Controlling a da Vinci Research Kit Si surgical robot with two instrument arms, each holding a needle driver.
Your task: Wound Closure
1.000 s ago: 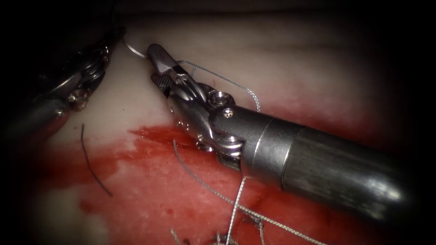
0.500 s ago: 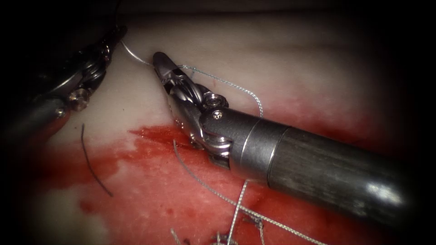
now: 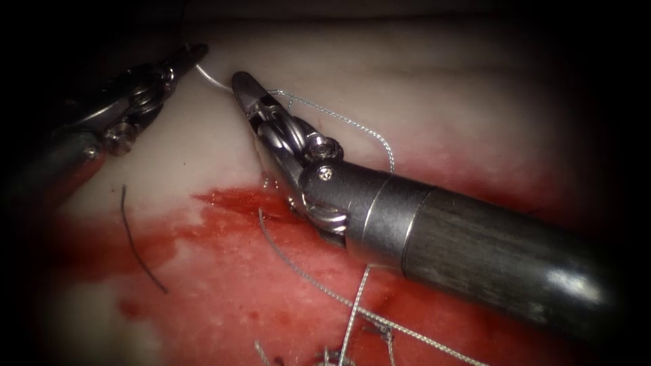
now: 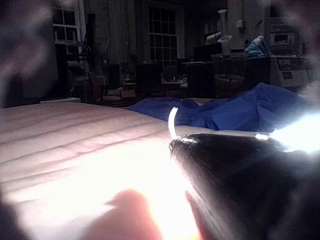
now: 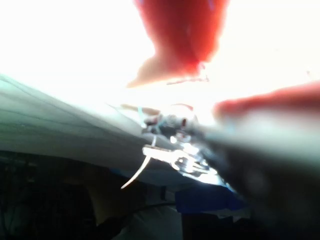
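My right tool (image 3: 239, 85) has its jaws closed on the needle (image 3: 214, 80), gripping one end of the curve. The rest of the curve arcs away towards my left tool (image 3: 193, 53), which sits at the needle's other end. Whether the left tool has hold of it I cannot tell. The needle is out of the tissue (image 3: 434, 88), over the pale part near its far edge, above the upper end of the cut (image 3: 227, 201). Thread (image 3: 352, 125) loops back from beside my right tool over its wrist, and more thread runs across the red fluid (image 3: 224, 285) towards the tissue's near edge. There are what look like knots (image 3: 383, 332) there, so I judge some stitches are already in. A dark cut end (image 3: 139, 251) lies loose to the left. The upper end of the cut looks unstitched, so I judge work remains there.
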